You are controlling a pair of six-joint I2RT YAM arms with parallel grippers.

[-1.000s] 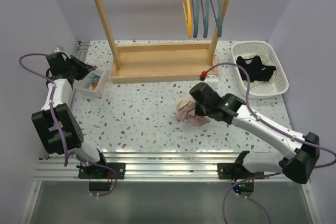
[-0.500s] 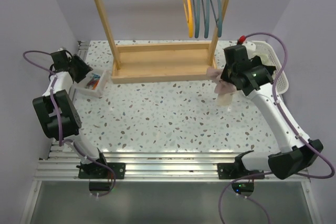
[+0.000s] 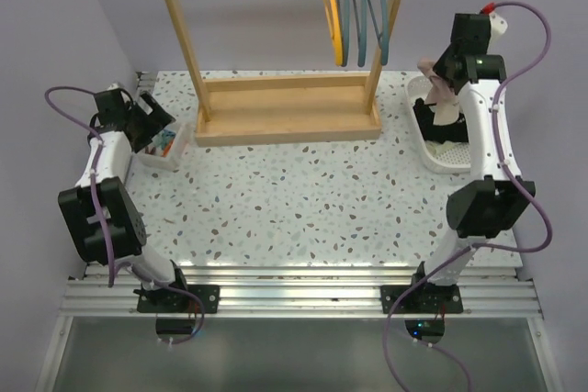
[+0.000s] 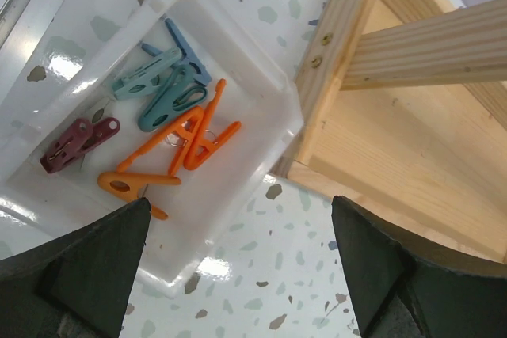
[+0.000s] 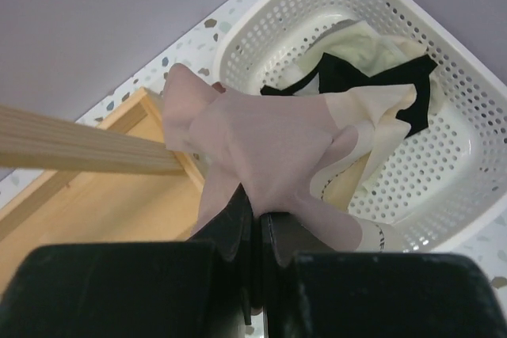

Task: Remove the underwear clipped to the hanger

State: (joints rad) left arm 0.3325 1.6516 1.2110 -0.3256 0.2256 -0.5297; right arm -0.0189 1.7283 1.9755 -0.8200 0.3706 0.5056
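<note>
The pink underwear [image 5: 269,148] hangs bunched from my right gripper [image 5: 261,223], whose jaws are shut on it. In the top view it dangles [image 3: 435,89] below the raised right gripper [image 3: 447,75], above the white basket [image 3: 457,161] at the back right. The black underwear [image 5: 372,73] lies in that basket [image 5: 459,172] on a pale cloth [image 5: 360,41]. My left gripper [image 4: 238,219] is open with nothing between its fingers, beside the clip tray [image 4: 238,172] at the far left [image 3: 152,121].
A wooden rack [image 3: 285,107] stands at the back with bare orange and teal hangers [image 3: 354,6] on its bar. The small white tray [image 3: 179,149] holds several clothespins [image 4: 170,93]. The rack's foot [image 4: 380,140] is just right of the tray.
My right arm lifted the pink underwear from the middle of the table and swung it up over the basket. My left gripper opened by the clip tray.
</note>
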